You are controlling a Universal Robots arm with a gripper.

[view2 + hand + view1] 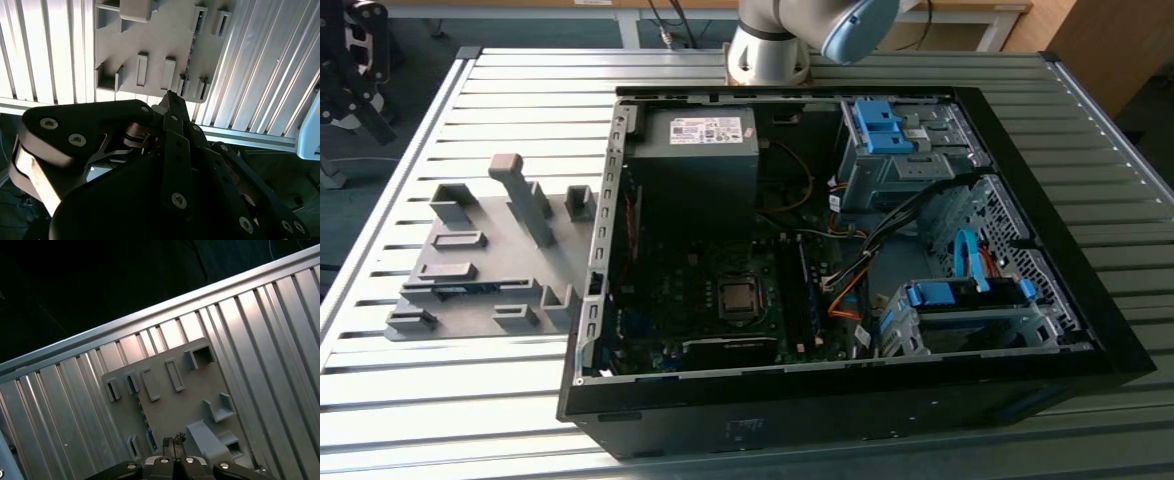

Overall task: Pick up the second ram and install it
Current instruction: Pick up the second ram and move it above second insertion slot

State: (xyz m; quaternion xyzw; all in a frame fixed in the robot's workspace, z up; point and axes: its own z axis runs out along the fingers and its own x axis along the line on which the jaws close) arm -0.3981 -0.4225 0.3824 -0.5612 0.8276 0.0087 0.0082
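The second ram is a thin dark stick standing on edge in slotted blocks on the grey holder plate, at the exterior view's left of the open computer case. In both wrist views it shows as a narrow dark line between two small holder blocks. My gripper hangs well above the plate with its fingertips pressed together and nothing between them. Its tips sit close to one end of the stick in both wrist views.
The holder plate carries several grey blocks, one tall. The case stands on a ribbed metal table, with the motherboard, cables and blue drive brackets inside. The arm's base stands behind the case.
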